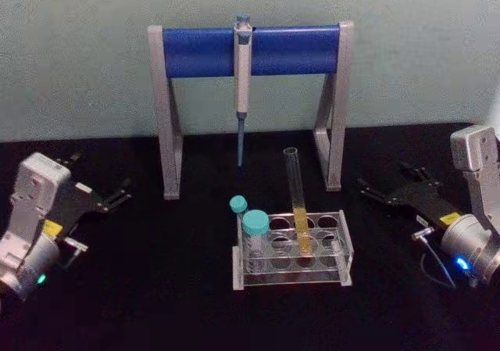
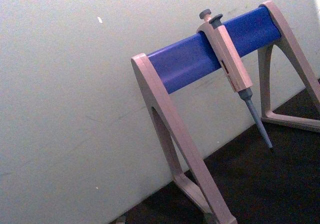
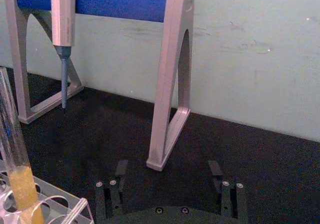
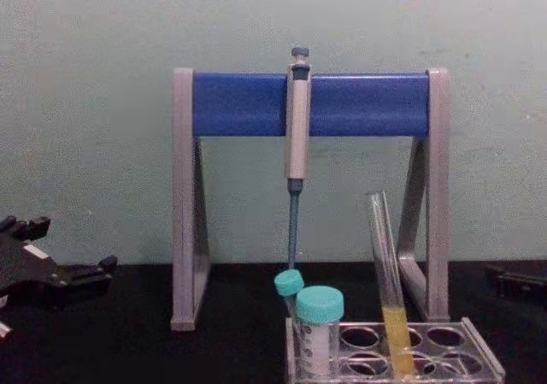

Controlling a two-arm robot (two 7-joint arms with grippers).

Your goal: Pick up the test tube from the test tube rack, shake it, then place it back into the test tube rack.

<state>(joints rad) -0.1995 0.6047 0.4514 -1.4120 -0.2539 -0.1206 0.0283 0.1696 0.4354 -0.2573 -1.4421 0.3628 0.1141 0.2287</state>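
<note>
Clear rack: low greyish plastic test tube rack [image 1: 344, 245] with round holes, mid-table.
Tube: long uncapped glass test tube [image 1: 297, 202], yellow-orange liquid low, leaning in rack.
Left gripper [image 1: 117, 198]: open, empty, well apart.
Right gripper [image 1: 373, 192]: fingers spread, empty.
Behind: grey-and-blue pipette stand [image 1: 250, 50].

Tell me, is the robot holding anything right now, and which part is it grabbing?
Nothing is held. The left gripper and the right gripper are both open, out to the sides. The test tube stands in the test tube rack.
</note>
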